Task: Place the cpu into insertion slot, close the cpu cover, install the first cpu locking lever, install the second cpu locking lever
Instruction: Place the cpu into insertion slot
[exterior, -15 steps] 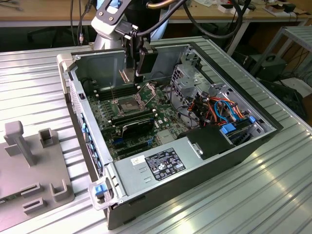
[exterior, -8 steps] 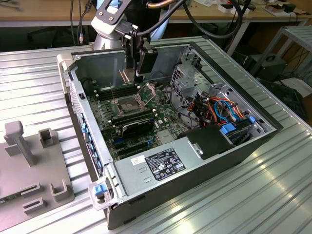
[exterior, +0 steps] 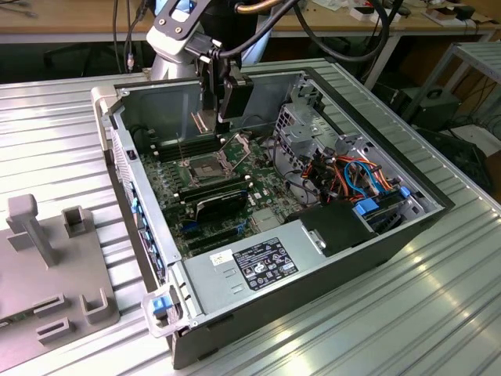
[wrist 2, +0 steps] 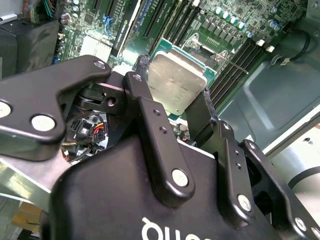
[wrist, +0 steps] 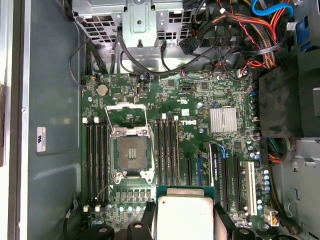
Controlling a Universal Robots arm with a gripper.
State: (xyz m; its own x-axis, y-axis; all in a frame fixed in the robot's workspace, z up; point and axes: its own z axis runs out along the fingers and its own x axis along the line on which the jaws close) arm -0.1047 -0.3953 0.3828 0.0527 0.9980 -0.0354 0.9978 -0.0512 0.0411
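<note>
Closest in the second wrist view, the pincer (wrist 2: 173, 80) pinches the chip (wrist 2: 179, 87) by two opposite edges. One black finger (wrist 2: 150, 117) presses on each side, and the chip's silver-grey top is bare between them. The chip hangs in the air above the green circuit board (wrist: 195, 100).

Beyond it in the first wrist view lies the socket (wrist: 131, 154), its dark pin field bare inside a silver rim. The chip is near the socket but off to one side, not over the pin field. The cover (wrist: 126, 116) is swung open off the socket and sits at one edge of it, its square window showing. Long black memory slots (wrist: 167, 150) run along both sides of the socket. Farther across the board is a small silver heat sink (wrist: 222, 120), and past the board's edge a tangle of cables (wrist: 240, 30).

In the exterior view the board lies in an open computer case (exterior: 352, 266), and the arm (exterior: 176, 31) reaches down into it near the far wall. The case rests on a ribbed metal tabletop (exterior: 438, 313). A grey fixture (exterior: 47, 258) stands on the tabletop at the exterior view's left, apart from the case.
</note>
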